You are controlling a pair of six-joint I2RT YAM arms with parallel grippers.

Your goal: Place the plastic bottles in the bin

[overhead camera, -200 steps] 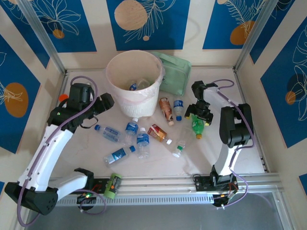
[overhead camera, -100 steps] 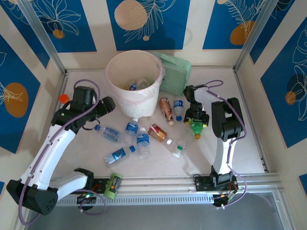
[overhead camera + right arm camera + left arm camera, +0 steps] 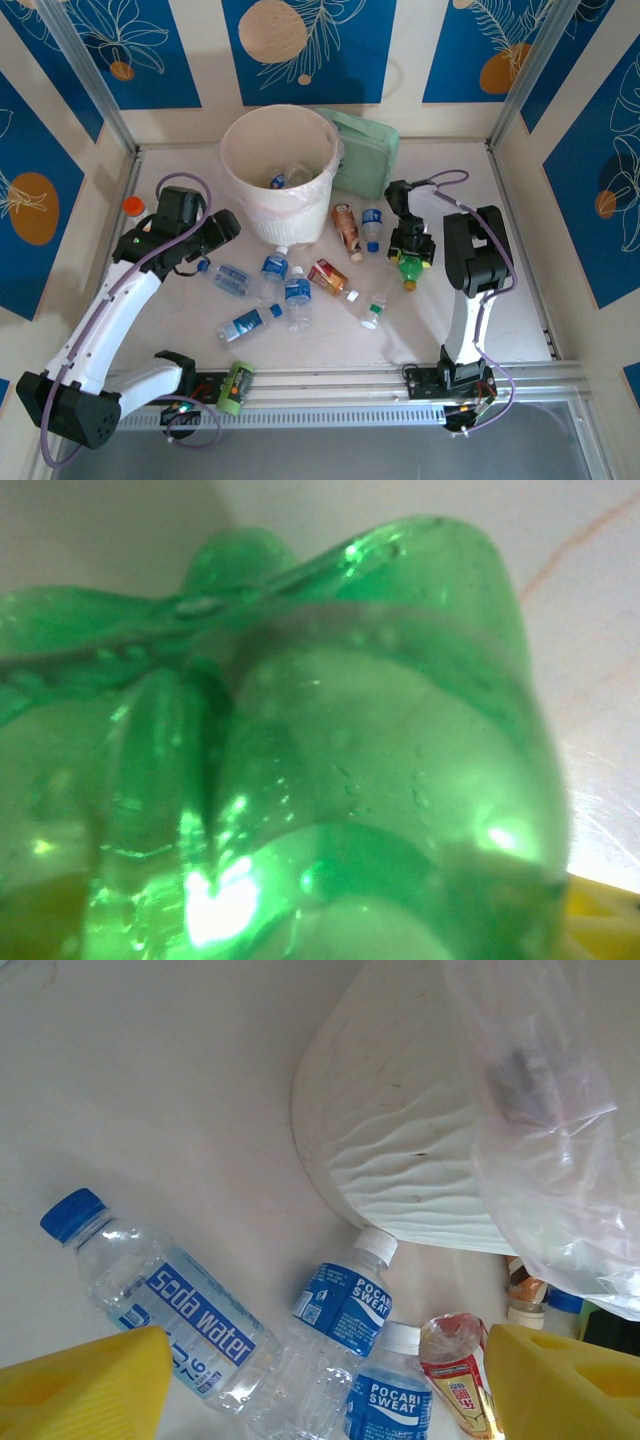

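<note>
Green bottle (image 3: 300, 760) sits between right fingers (image 3: 610, 925) for lifting, grip unconfirmed; left fingers (image 3: 80, 1385) gape empty above soda water bottle (image 3: 170, 1305).

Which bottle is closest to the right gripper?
The green bottle, directly under the right gripper on the table's right side. It is the only green one; the others lie further left.

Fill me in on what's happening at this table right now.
Two robot arms are moving plastic bottles into the bin. The right tool is down on a green soda bottle lying on the table; whether it grips yet is unclear. The left tool hangs open above a soda water bottle beside the bin. Several bottles lie loose on the table.
</note>
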